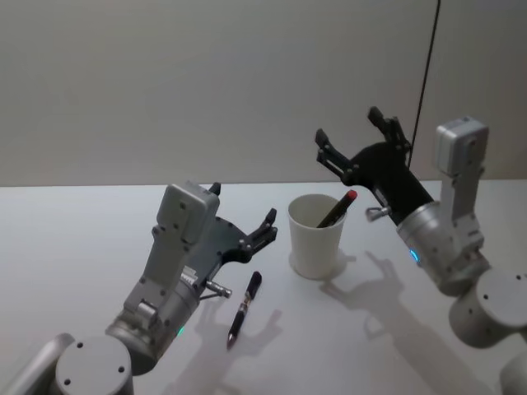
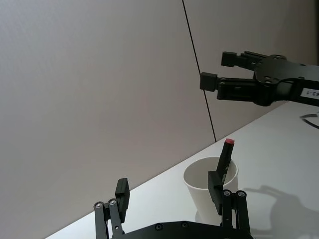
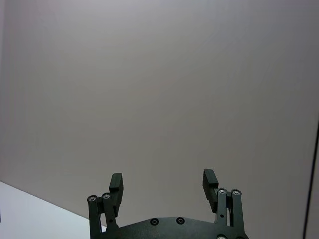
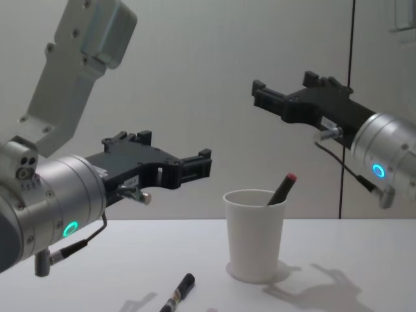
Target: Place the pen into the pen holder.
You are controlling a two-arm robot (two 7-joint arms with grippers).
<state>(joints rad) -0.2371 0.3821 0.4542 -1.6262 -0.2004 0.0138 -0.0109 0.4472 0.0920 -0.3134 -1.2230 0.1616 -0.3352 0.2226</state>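
In the head view, the pen holder (image 1: pixel 316 239) stands upright on the white desk (image 1: pixel 82 239). A red-tipped pen (image 1: pixel 338 209) leans inside it, with its tip above the rim. A black pen (image 1: pixel 244 308) lies flat on the desk, near the holder on its left side. The left gripper (image 1: pixel 241 207) hangs over the desk just beside the black pen, wide open and holding nothing. The right gripper (image 1: pixel 348 125) is raised behind the holder, also wide open and empty.

In the left wrist view, the open left gripper (image 2: pixel 168 188) points to the holder (image 2: pixel 199 183) and the red-tipped pen (image 2: pixel 224 158); the right gripper (image 2: pixel 218 69) is higher up.

In the right wrist view, the right gripper (image 3: pixel 162 179) faces a bare wall (image 3: pixel 159 84).

In the chest view, the left gripper (image 4: pixel 172 151) and the right gripper (image 4: pixel 285 84) are both above the desk, the right one higher than the holder (image 4: pixel 255 240). The black pen (image 4: pixel 179 292) lies in front of the holder.
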